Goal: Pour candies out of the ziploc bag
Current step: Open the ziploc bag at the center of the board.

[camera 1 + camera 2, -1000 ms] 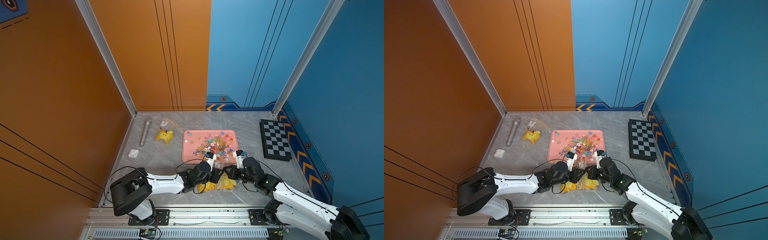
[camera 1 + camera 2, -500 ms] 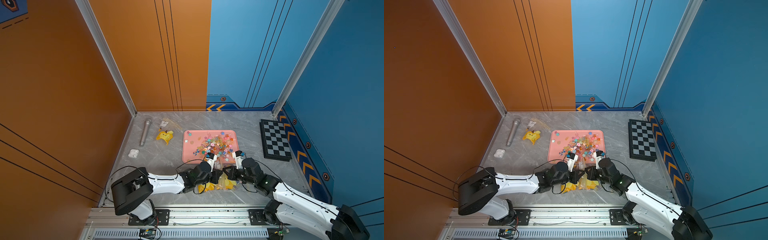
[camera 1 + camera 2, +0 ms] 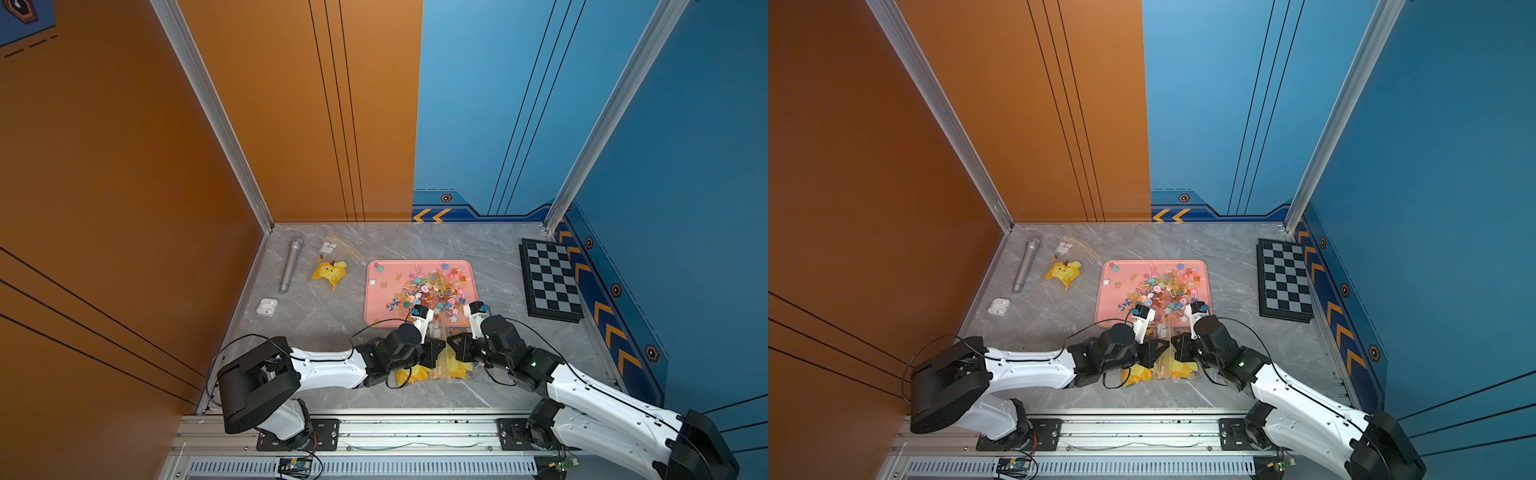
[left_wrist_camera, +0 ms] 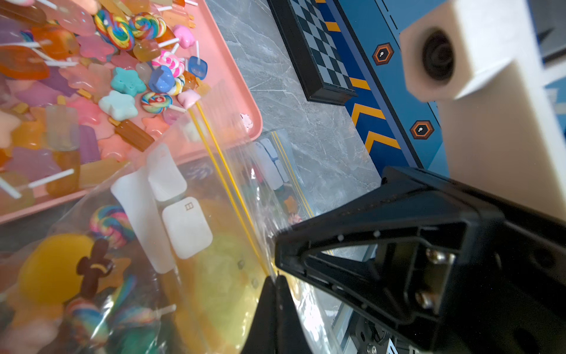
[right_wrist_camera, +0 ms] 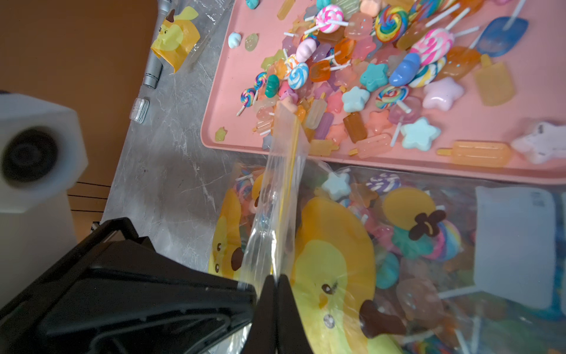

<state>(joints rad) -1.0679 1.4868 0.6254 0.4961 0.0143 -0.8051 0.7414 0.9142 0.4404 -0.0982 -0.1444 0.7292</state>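
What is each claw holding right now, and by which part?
Both hold the ziploc bag: the left claw and the right claw are each shut on its yellow-lined zip edge at the mouth.

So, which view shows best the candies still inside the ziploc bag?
The right wrist view: through the clear ziploc bag the candies, stars and swirl lollipops, show large. The left wrist view shows fewer, blurred. In both top views the bag is tiny and half hidden.
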